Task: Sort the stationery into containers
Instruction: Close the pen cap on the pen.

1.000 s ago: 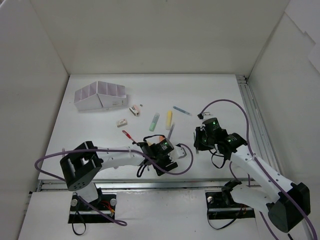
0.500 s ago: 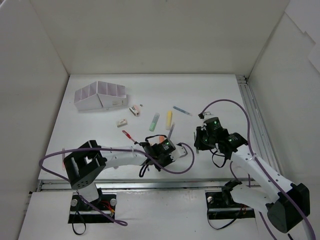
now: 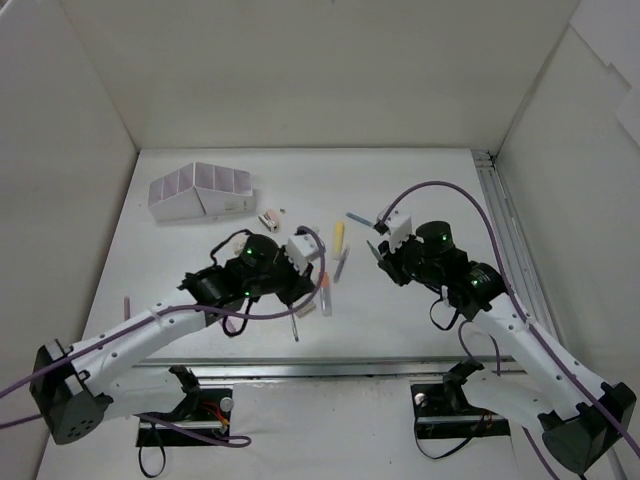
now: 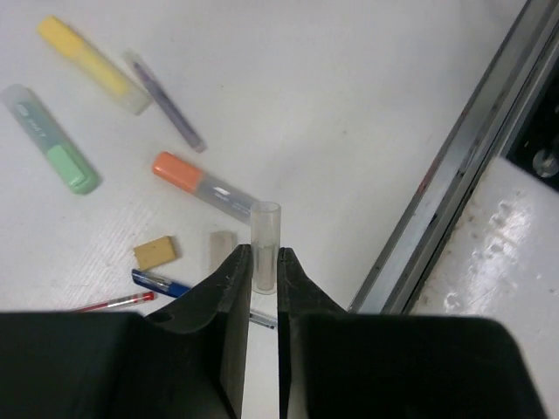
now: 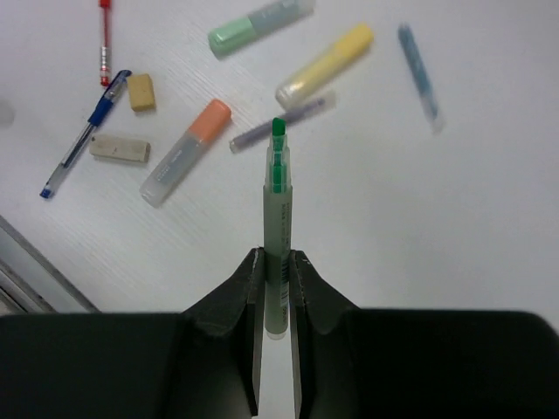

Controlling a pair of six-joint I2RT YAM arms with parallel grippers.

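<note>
Left gripper point(image 4: 264, 259) closed on clear plastic cap point(image 4: 265, 223), above white table point(image 4: 349, 105) | right gripper point(image 5: 278, 259) closed on uncapped green-tipped marker point(image 5: 277, 192) | orange-capped marker point(image 5: 185, 150), yellow marker point(image 5: 325, 65) loose on table below | white divided organizer box point(image 3: 198, 192) far-left, well apart.

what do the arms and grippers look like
The left arm and right arm have white links, black joint housings with small green lights, and looping purple cables. The left gripper and right gripper each have two black wedge-shaped fingers.
</note>
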